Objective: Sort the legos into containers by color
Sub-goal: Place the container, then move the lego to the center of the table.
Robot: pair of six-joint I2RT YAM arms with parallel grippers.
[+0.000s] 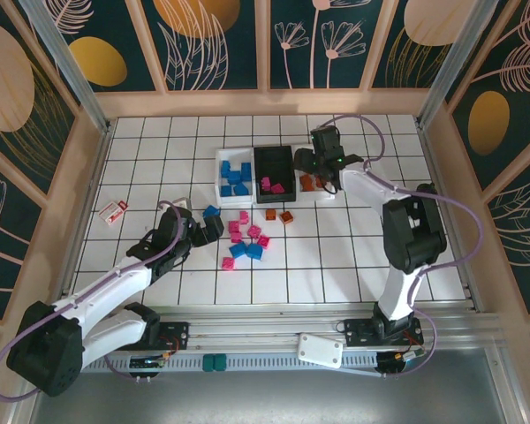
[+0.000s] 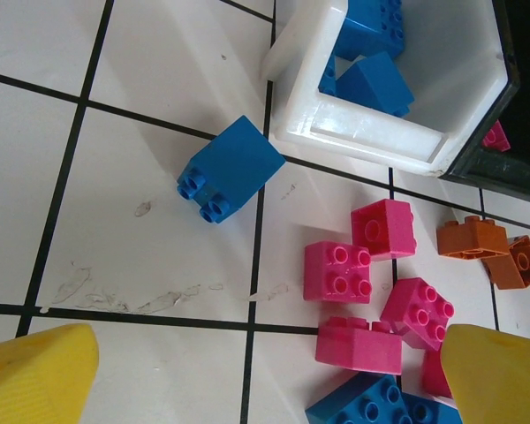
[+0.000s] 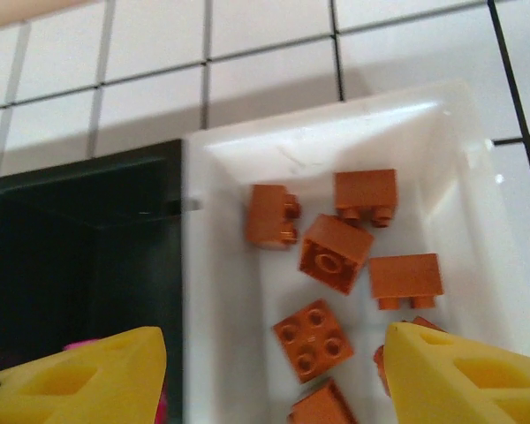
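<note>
White tiled table [image 1: 362, 265], seen from above. Three trays sit in a row toward 12 o'clock. The left white tray [image 1: 218, 172] holds blue bricks [image 1: 237, 177]. The black tray [image 1: 274, 162] in the middle holds pink bricks [image 1: 272, 185]. The right white tray [image 3: 221, 309] holds orange bricks [image 3: 336, 252].

A loose pile [image 1: 247, 250] of pink, blue and orange bricks lies at the table's centre. One lone blue brick [image 2: 231, 168] lies at its 11 o'clock, near the left tray.

At the pile's 9 o'clock, the left gripper [image 1: 208, 228] has its jaws spread wide and holds nothing. The right gripper [image 3: 274, 353] hangs over the orange bricks, jaws apart and empty.

A small card [image 1: 115, 212] lies at 9 o'clock.
</note>
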